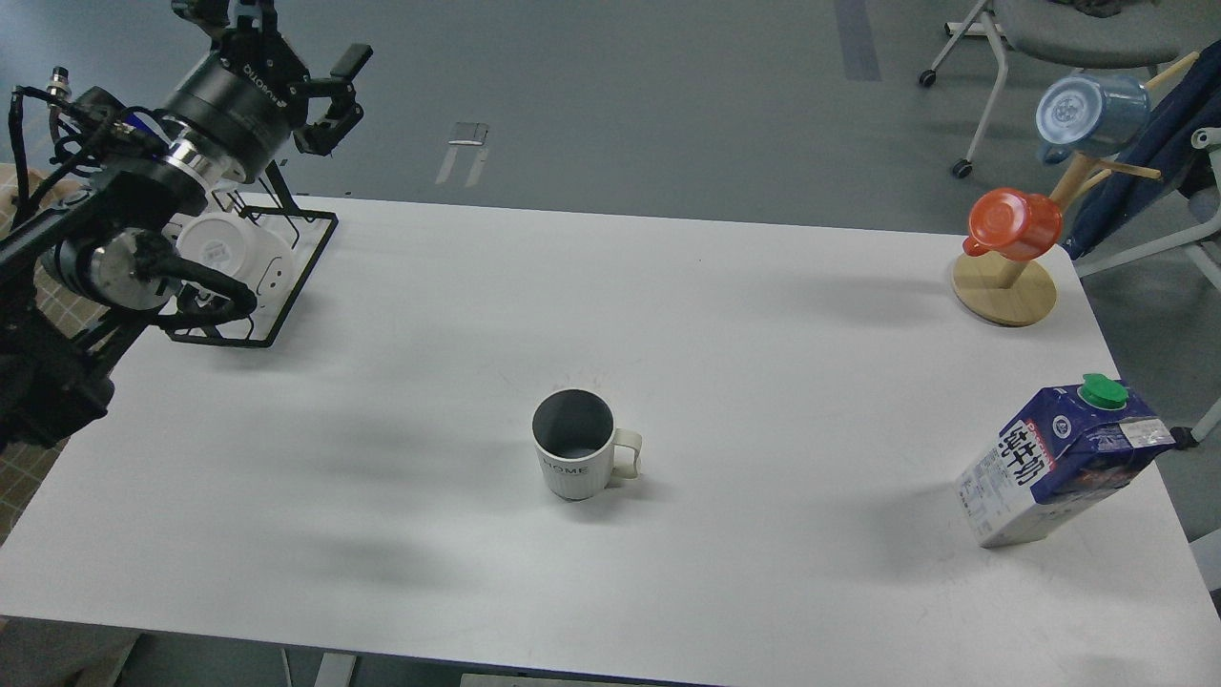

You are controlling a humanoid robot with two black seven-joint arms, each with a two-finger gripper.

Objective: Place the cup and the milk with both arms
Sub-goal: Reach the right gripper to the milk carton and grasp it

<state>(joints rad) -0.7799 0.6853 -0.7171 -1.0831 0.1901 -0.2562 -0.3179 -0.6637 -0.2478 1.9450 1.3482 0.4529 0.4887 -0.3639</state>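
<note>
Cup point(573, 446): "HOME" | milk point(1059, 465): green cap, upright, right edge

White table point(763, 315), top matte and flat, seen from above. Standing on it:

- Cup point(575, 446) – upright near the centre, dark inside, handle to the right, "HOME" on its wall.
- Milk point(1059, 465) – upright near the right edge, green cap on top, well apart from the cup.
- Wire rack point(286, 286) – black, at the far left corner, holding a white mug point(234, 253).
- Wooden stand point(1006, 286) – round base at the far right corner, an orange-red cup point(1016, 224) and a blue cup point(1087, 113) hung on its pegs.
</note>
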